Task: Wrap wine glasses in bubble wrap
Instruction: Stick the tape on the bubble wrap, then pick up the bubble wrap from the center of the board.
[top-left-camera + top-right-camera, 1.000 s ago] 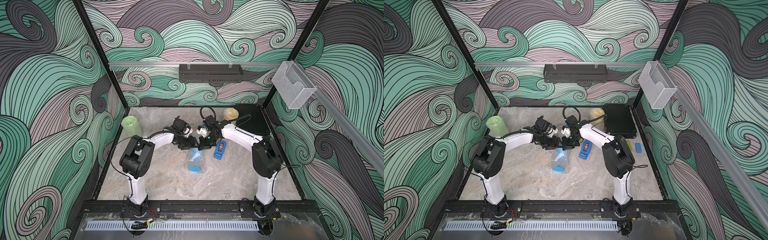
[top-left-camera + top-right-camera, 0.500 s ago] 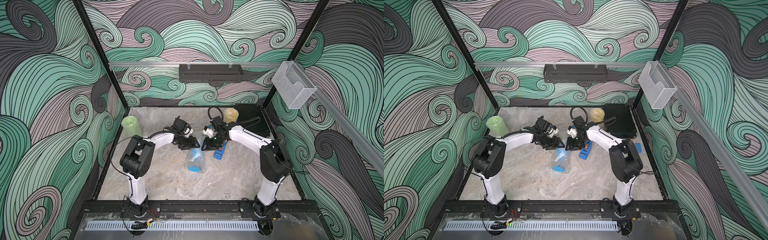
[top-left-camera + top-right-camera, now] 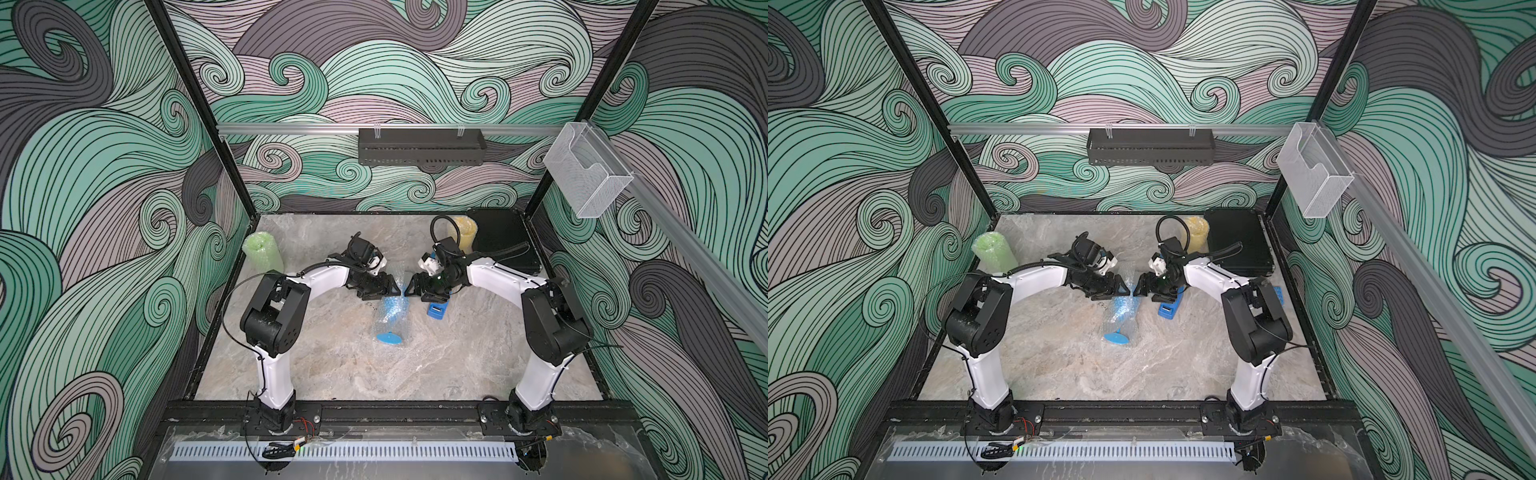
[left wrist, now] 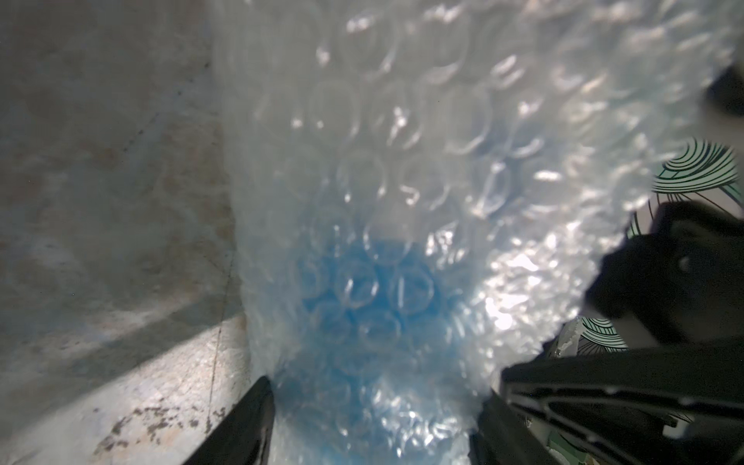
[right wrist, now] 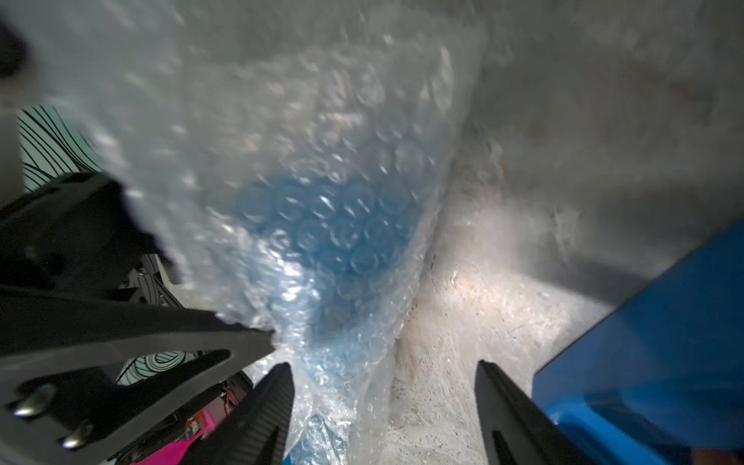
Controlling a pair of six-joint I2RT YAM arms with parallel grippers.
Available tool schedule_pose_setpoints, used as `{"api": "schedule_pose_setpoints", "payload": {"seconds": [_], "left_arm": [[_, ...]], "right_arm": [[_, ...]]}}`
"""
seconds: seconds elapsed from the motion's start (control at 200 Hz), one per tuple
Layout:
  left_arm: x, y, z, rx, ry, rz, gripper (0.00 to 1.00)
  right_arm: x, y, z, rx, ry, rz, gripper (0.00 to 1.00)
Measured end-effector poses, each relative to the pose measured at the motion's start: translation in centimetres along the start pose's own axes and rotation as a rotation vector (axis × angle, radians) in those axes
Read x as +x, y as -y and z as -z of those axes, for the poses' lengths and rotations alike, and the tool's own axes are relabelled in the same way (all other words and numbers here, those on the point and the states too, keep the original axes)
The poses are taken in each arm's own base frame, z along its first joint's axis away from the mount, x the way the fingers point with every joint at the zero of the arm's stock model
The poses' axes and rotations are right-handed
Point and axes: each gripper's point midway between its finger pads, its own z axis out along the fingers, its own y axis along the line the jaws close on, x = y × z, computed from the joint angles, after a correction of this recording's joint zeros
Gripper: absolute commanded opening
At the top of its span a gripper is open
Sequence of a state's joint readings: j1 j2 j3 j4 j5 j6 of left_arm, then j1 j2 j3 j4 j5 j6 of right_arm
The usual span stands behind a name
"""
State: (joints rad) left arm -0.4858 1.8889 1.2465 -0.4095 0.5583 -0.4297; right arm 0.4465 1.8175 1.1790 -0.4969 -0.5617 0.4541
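One glass, the blue goblet [image 3: 388, 337], lies part-rolled in bubble wrap [image 3: 400, 279] at the centre of the surface [image 3: 332, 365]. The right gripper [image 5: 382, 366] is released. Whether the left gripper [image 4: 378, 386] is clenched cannot be told. The loose edge must be regrasped.

Your blue goblet [image 3: 390, 337] shows through clear wrap [image 4: 402, 120] patterned with round bubbles. The green goblet [image 3: 262, 251] and yellow goblet [image 3: 463, 232] look pale under theirs. The dispenser [image 3: 436, 309] is solid blue. The table [image 3: 332, 374] is grey-beige veined marble. Your walls [image 3: 415, 62] carry black-lined swirls in teal, mauve and dark grey. The arms [image 3: 324, 278] are white with black joints; the rack [image 3: 419, 145] is black.
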Motion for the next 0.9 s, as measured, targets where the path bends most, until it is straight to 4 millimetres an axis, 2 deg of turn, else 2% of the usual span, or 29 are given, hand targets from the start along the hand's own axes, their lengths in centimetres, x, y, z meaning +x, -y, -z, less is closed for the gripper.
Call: {"api": "schedule_pose_setpoints", "payload": {"seconds": [0.11, 0.23, 0.265, 0.345, 0.54, 0.615, 0.766, 0.901], "left_arm": [[0.1, 0.0, 0.0, 0.001, -0.005, 0.003, 0.7], [0.2, 0.0, 0.0, 0.0, -0.008, 0.005, 0.7], [0.2, 0.0, 0.0, 0.0, -0.008, 0.006, 0.7], [0.2, 0.0, 0.0, 0.0, -0.008, 0.007, 0.7], [0.2, 0.0, 0.0, 0.0, -0.008, 0.009, 0.7], [0.2, 0.0, 0.0, 0.0, -0.008, 0.009, 0.7], [0.2, 0.0, 0.0, 0.0, -0.008, 0.01, 0.7], [0.2, 0.0, 0.0, -0.001, -0.009, 0.01, 0.7]], "right_arm": [[0.7, -0.3, -0.7, -0.022, -0.001, 0.009, 0.88], [2.1, -1.3, -0.5, -0.046, 0.019, 0.037, 0.92], [2.6, -1.6, -0.3, -0.056, 0.027, 0.04, 0.99], [4.0, -2.4, -0.1, -0.079, 0.036, 0.049, 1.0], [5.9, -4.7, -0.4, -0.111, 0.061, 0.073, 1.0], [6.1, -5.5, -0.9, -0.109, 0.069, 0.078, 0.97], [6.7, -6.2, -2.6, -0.096, 0.066, 0.066, 0.79], [7.1, -5.5, -4.2, -0.065, 0.047, 0.031, 0.76]]}}
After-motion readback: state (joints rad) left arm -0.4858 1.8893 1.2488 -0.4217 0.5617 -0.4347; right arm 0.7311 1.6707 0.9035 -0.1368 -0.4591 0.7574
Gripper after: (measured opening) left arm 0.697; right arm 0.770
